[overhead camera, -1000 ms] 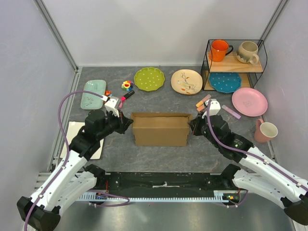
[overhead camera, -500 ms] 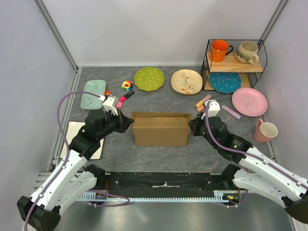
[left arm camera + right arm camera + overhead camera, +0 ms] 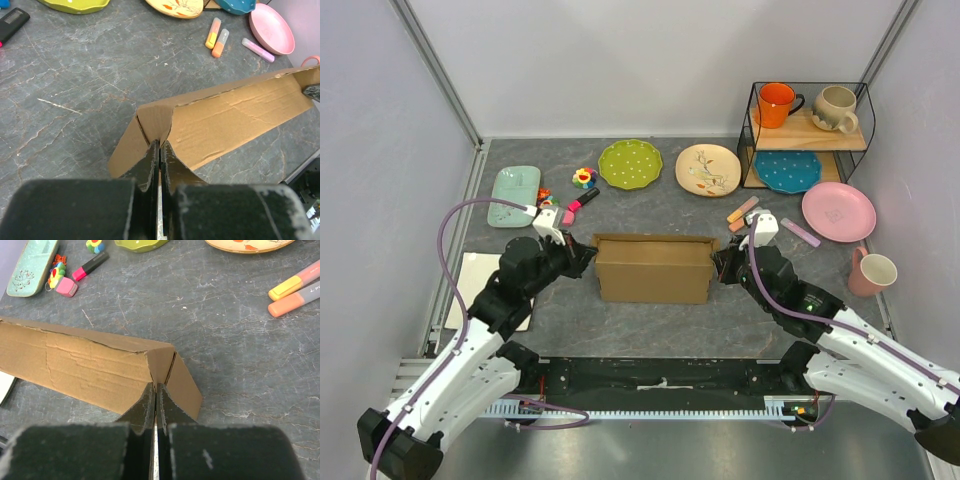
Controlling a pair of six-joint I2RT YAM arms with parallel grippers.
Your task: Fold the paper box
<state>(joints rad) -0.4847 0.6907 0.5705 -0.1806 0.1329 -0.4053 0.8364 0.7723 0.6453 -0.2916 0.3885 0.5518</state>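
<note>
Both left pincer (image 3: 159, 149) and right pincer (image 3: 155, 391) clamp the paper box (image 3: 653, 276).

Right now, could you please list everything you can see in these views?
paper box: one, brown, centre
green plate: one, green, far centre
cream plate: one, cream, beside it
blue plate: one, blue, lower shelf
pink plate: one, pink, right
orange mug: one, orange, top shelf
beige mug: one, beige, top shelf
pink mug: one, pink, right edge
rack: one, black wire, far right
mint tray: one, pale green, far left
white tray: one, white, near left
highlighters: three, orange and lilac, near pink plate
marker: one, pink and black, near mint tray
toy: one, multicoloured, left of green plate
left gripper: one, black, shut on box's left end
right gripper: one, black, shut on box's right end
</note>
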